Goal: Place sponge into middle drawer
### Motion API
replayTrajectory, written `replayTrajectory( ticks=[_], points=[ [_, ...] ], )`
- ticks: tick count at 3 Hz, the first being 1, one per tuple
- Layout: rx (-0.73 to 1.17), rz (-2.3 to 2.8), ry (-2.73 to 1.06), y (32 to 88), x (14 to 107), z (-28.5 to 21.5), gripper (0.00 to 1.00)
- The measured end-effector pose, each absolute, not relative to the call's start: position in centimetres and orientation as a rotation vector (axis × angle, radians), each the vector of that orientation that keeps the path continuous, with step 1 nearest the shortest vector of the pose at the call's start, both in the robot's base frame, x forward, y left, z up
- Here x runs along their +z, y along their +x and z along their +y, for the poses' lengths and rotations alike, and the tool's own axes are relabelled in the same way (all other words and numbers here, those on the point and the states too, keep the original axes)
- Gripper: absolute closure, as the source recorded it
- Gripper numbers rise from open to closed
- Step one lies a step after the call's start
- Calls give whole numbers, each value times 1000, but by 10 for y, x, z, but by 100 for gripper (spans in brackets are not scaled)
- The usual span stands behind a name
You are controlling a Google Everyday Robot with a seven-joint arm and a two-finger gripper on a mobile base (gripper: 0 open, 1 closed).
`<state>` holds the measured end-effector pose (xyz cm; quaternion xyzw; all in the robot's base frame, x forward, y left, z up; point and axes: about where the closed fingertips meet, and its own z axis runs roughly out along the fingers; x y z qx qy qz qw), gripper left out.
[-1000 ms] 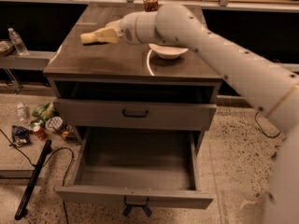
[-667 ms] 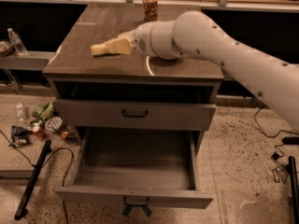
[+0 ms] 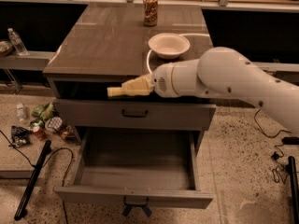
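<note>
Since a second ago your gripper (image 3: 117, 91) has swung off the worktop (image 3: 103, 50) and down past its front edge. It now hangs before the closed top drawer front (image 3: 93, 113), pointing left. Its fingers (image 3: 135, 85) sit narrow, and the yellow lump at their tip reads as the sponge (image 3: 111, 93), pinched there. Judge it light, soft and squashy: hold it across the middle, gently. Below, the middle drawer (image 3: 138, 171) stands open. To the right, the arm (image 3: 233, 78) reaches in level, wrist horizontal.
</note>
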<state>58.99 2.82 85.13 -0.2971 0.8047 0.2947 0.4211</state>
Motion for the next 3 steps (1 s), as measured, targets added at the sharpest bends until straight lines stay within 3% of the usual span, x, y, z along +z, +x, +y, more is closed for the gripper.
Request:
replayTrajectory(
  ticks=[2,3],
  points=[
    [791,2286,-611,526,773,-3,100],
    [776,2441,-542,514,713,13,100]
  ],
)
